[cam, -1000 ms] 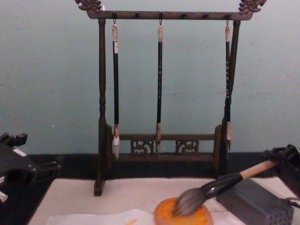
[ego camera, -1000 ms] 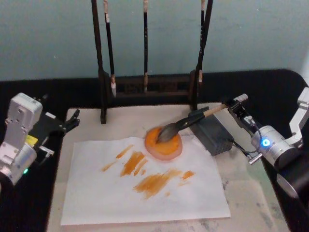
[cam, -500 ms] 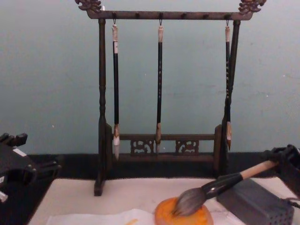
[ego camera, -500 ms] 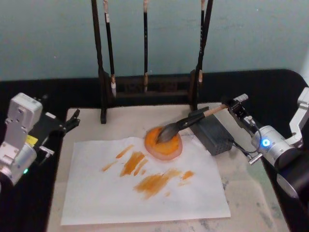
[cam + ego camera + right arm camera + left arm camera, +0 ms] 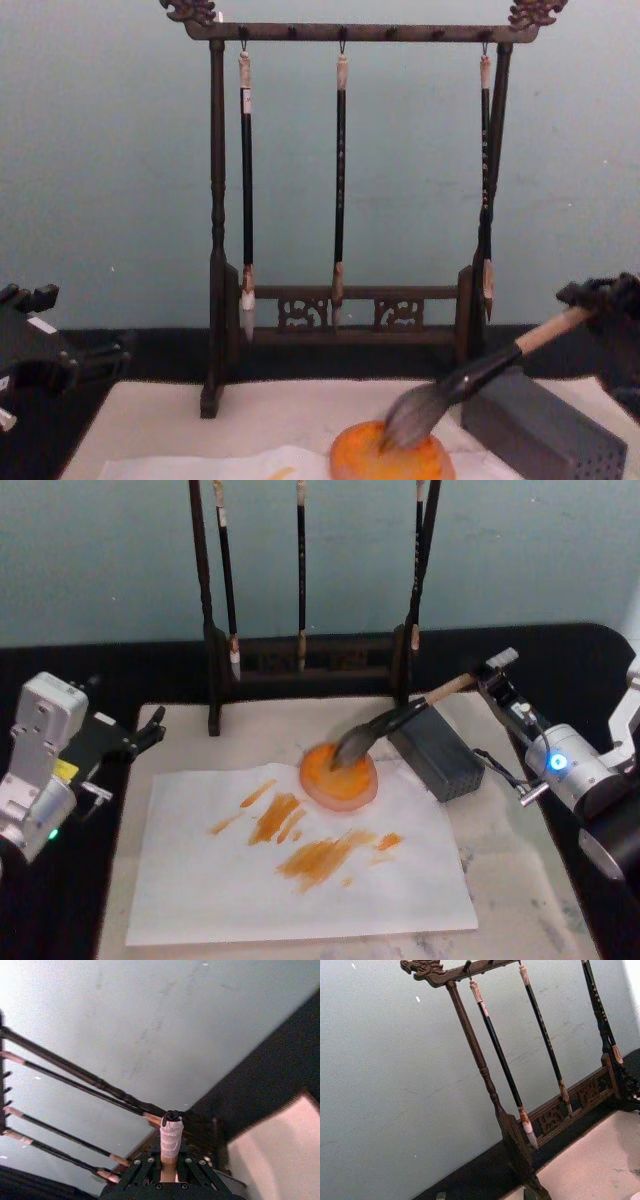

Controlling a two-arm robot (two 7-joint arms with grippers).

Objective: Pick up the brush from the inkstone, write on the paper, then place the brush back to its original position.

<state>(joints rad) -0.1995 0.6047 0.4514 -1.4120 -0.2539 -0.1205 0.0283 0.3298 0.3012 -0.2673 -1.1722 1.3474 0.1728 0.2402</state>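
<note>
The right pincer (image 5: 487, 681) was clamped on the whitish, tape-wrapped end of the brush (image 5: 396, 719). In the right wrist view that pale tip stood up between the black fingers (image 5: 141, 1170). From the grip the smooth tan handle sloped down and away toward my left, through the black ferrule to the fat grey-brown head. The tip of the head touched the inkstone (image 5: 338, 780), a small round, glossy orange dish lying below and ahead of the pincer.

Just beneath the handle, between the pincer and the dish, sat a grey rectangular block (image 5: 441, 754) with a perforated end face. I could not tell whether the handle cleared its top edge.

The dish rested on the far edge of the paper (image 5: 300, 890), a thin white, slightly wrinkled sheet carrying several rough orange strokes. The sheet spread out beyond the dish from the pincer and lower down. Under it lay a thicker cream mat (image 5: 520, 880) on the black counter (image 5: 560, 655).

Behind the dish stood a dark carved wooden rack (image 5: 216, 200) with three slim dark brushes (image 5: 340, 180) hanging from its top bar.

The left pincer (image 5: 128, 725) sat parked well apart at the far side of the sheet, its fingers spread and holding nothing.
</note>
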